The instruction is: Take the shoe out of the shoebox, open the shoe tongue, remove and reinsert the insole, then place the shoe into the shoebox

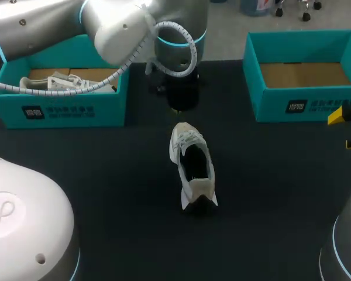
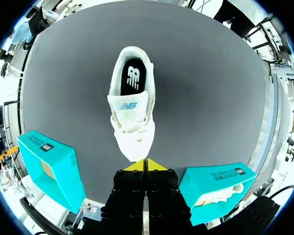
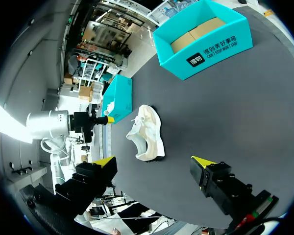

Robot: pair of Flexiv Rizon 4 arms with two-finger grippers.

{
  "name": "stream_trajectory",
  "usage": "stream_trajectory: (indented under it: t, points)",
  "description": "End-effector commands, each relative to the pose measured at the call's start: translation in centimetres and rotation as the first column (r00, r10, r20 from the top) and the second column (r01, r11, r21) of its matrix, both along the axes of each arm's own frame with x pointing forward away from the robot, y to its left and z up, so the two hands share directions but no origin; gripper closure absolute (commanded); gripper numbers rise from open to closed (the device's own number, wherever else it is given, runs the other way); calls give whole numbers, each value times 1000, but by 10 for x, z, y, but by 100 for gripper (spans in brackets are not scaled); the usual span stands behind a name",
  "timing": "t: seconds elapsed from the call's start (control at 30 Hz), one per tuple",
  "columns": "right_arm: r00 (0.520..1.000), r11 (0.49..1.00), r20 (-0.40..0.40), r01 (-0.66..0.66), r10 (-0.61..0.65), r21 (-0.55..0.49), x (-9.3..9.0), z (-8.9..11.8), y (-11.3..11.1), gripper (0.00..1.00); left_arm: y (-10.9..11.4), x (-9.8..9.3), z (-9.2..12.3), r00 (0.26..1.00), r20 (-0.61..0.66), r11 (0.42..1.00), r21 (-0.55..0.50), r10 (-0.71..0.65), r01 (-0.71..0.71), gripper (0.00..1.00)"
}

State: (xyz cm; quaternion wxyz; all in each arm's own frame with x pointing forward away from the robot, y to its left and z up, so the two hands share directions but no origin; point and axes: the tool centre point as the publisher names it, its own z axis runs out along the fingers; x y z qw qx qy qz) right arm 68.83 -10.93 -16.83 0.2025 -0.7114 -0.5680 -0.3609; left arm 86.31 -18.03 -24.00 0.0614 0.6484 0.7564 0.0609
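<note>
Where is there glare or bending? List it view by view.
Head view: even light, no glare on the shoe. Left wrist view: the table edge bows round, room beyond washed white. Right wrist view: the empty box skews, glare beyond the table.

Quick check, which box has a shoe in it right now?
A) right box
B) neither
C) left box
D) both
C: the left box holds a white shoe, while the right box shows only its bare cardboard floor. The second shoe lies on the table between them.
</note>
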Motion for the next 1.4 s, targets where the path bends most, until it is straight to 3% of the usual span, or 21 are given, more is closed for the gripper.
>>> stream_trajectory:
  t: [0.03,0.3,1.03,1.17,1.4]
  points:
    - [1000,1000,-1,3,-3,-2,-1,0,1,0,-8,7,-11,994,-108,999,23,-21,23,100]
    - [1000,1000,-1,3,-3,-2,-1,0,1,0,-12,-7,-40,966,-259,999,-41,0,-11,100]
    - [1000,1000,-1,3,-3,-2,-1,0,1,0,-24,-46,-93,933,-359,997,-69,8,-35,100]
    - [1000,1000,-1,3,-3,-2,-1,0,1,0,-21,-48,-93,931,-365,997,-74,5,-35,100]
    - [1000,1000,-1,3,-3,-2,-1,0,1,0,-26,-36,-71,948,-318,995,-97,-5,-27,100]
